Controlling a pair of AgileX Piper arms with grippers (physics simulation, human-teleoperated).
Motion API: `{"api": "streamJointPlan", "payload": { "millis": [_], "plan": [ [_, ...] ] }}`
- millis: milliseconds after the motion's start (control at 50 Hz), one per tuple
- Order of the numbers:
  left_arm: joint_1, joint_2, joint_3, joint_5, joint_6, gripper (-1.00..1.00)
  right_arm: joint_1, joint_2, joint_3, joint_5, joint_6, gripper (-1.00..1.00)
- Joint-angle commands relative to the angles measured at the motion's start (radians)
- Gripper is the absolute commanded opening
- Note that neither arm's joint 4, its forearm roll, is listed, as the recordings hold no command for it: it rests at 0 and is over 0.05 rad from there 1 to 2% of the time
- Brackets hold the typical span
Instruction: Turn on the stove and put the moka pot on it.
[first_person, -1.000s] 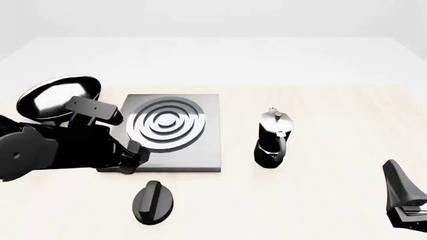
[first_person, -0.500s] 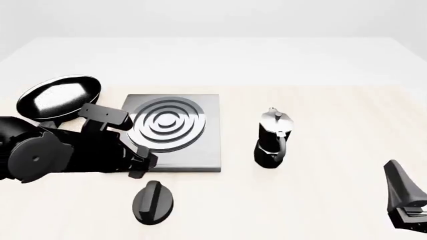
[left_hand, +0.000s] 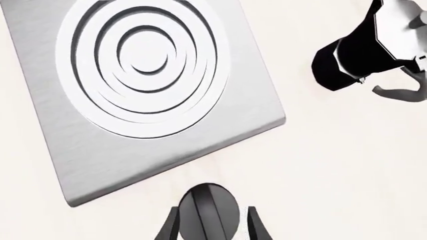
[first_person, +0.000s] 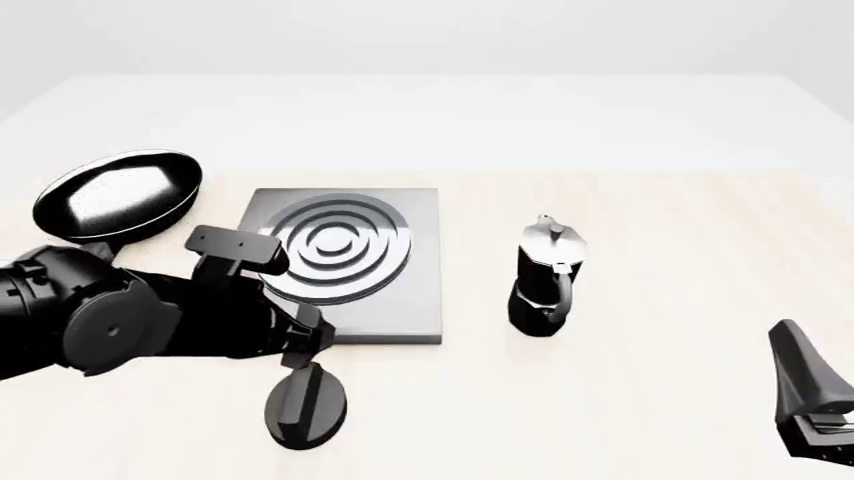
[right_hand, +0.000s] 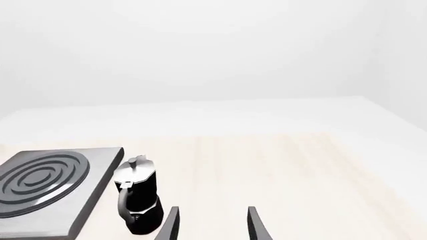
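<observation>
The stove (first_person: 400, 300) is a grey square slab with silver burner rings, left of centre; the left wrist view shows it too (left_hand: 153, 85). Its separate black round knob (first_person: 307, 403) lies in front of the slab. My left gripper (first_person: 310, 350) hangs just above the knob, open, with its fingers (left_hand: 170, 227) on either side of the knob (left_hand: 208, 212). The moka pot (first_person: 547, 275) stands upright to the right of the stove. My right gripper (first_person: 807, 400) is open and empty at the near right, well short of the moka pot (right_hand: 137, 200).
A black frying pan (first_person: 118, 195) lies tilted at the far left, behind my left arm (first_person: 120, 325). Pale tabletop (first_person: 667, 200) stretches behind and to the right of the moka pot.
My left arm has moved right and toward the near edge, bringing its gripper from the stove's front left corner to above the knob. The right arm has stayed still.
</observation>
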Motion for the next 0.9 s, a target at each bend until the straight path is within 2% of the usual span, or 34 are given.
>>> {"api": "streamJointPlan", "payload": {
  "millis": [20,240,300,900],
  "plan": [
    [0.017,0.027,0.004,-0.028,0.006,1.00,0.000,0.001,0.000,-0.001,0.000,1.00],
    [0.024,0.045,0.007,-0.056,0.029,1.00,0.003,0.012,0.000,-0.009,0.004,1.00],
    [-0.009,0.088,0.017,-0.079,-0.010,1.00,0.002,0.009,0.000,-0.007,0.006,1.00],
    [-0.031,0.167,0.043,-0.143,-0.054,1.00,0.004,0.033,0.001,-0.026,0.013,1.00]
  ]
}}
